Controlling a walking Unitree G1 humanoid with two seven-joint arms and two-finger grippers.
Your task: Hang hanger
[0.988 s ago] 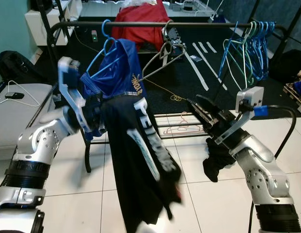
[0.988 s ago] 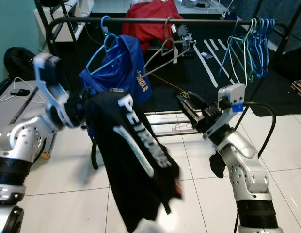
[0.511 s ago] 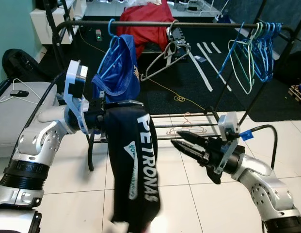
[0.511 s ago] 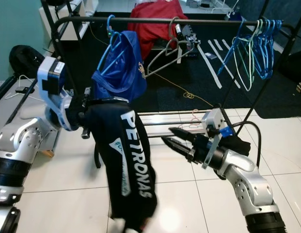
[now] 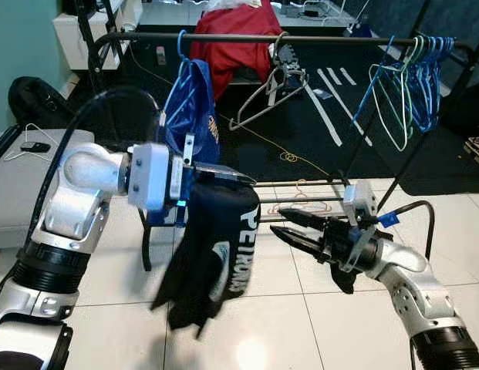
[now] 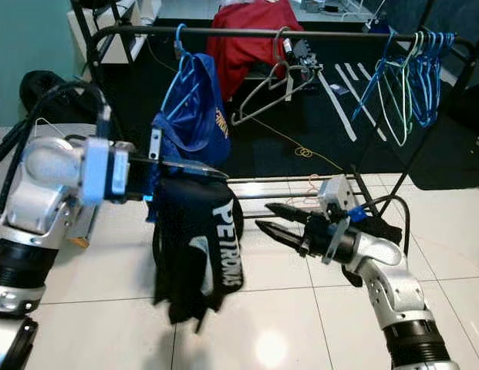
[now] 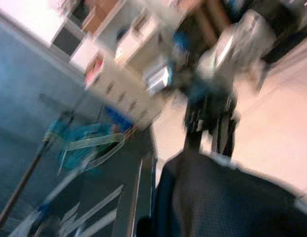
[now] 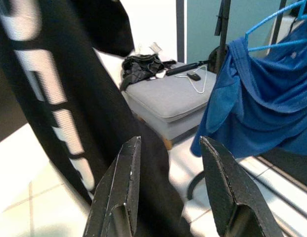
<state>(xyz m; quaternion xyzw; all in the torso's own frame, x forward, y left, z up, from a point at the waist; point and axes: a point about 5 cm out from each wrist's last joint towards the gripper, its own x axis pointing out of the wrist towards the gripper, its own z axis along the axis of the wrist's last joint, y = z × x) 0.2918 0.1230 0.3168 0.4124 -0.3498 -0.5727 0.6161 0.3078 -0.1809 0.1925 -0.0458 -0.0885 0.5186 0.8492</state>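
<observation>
Currently held: black Petronas shirt (image 5: 212, 262), soft, limp, draped over my left gripper (image 5: 224, 174), jaws' state untellable. Right gripper (image 5: 289, 225) spread empty. Grasp collar.

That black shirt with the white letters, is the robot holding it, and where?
Yes. The left tool holds the black shirt by its top edge, so it dangles down. The right tool is open beside it, holding nothing.
</observation>
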